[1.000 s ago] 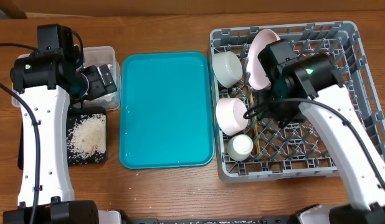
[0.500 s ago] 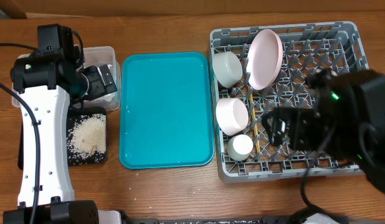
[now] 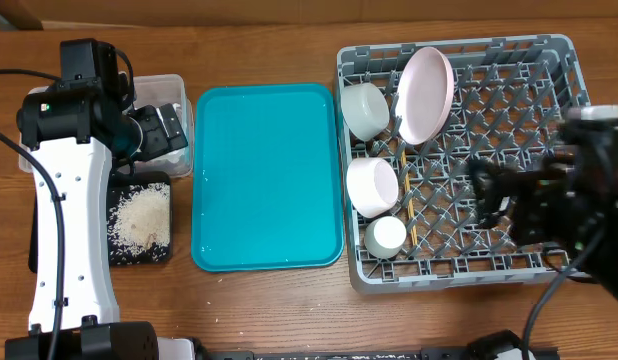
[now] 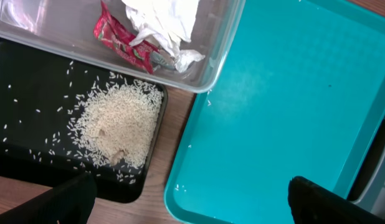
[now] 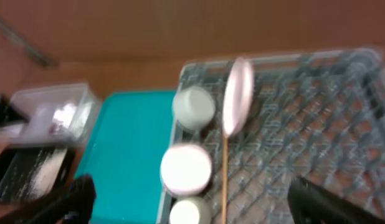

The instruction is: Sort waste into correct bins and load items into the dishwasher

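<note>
Tabletop scene, wooden table [image 3: 289, 40] seen from above, with what looks like the closing stage of the job: every piece of waste and every dish appears to be in its place.

At the upper left, a clear rectangular plastic tub [image 4: 212, 62] holds a crumpled white paper napkin [image 4: 161, 18] and a red-and-silver crinkled snack wrapper [image 4: 121, 43]. Just below it, a shallow black rectangular tray [image 4: 30, 106] carries a heap of loose white rice grains [image 4: 118, 124], with strays scattered around it. A larger teal tray [image 3: 267, 175] fills the centre.

On the right, a large square grey plastic dish rack [image 3: 509, 80] holds a round pale pink plate [image 3: 426, 95] on edge, a greyish bowl [image 3: 365, 110], a white bowl [image 3: 372, 186], a small white cup [image 3: 385, 236] and two thin wooden chopsticks [image 3: 406, 195] lying among the pegs.

The left gripper [image 4: 186, 202] hangs above the seam between the trays, jaws spread wide, holding nothing. The right gripper [image 5: 192, 205], blurred, sits over the rack's right side, jaws likewise spread and empty.

Probably nothing remains but to lift both arms clear without catching the rack walls or the tub.
</note>
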`<state>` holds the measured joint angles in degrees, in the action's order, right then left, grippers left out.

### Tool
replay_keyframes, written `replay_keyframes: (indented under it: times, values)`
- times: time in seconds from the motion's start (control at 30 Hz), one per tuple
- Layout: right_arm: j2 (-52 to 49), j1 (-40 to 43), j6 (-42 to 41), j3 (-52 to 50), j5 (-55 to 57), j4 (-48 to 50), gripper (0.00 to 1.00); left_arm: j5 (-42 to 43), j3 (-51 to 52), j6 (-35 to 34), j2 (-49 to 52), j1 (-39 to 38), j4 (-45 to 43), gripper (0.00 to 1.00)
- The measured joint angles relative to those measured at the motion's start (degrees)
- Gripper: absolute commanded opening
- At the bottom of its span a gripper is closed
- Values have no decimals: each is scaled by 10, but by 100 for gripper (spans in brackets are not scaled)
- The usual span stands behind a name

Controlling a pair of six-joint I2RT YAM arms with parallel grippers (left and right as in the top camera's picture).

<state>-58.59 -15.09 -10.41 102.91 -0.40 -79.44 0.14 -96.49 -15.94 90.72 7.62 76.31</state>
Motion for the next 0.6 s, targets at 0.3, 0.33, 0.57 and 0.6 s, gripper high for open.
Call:
replay_keyframes:
  times: [0.3, 0.33, 0.57, 0.6]
  values:
    - [165, 108, 81, -262, -53, 247, 100, 0, 0, 0, 0, 0, 0, 100]
    - [182, 113, 90, -295, -59, 264, 100, 0, 0, 0, 0, 0, -1, 100]
    - [313, 140, 121, -550, -86, 422, 100, 0, 0, 0, 0, 0, 0, 100]
    - [331, 143, 122, -583, -86, 445, 100, 0, 0, 0, 0, 0, 0, 100]
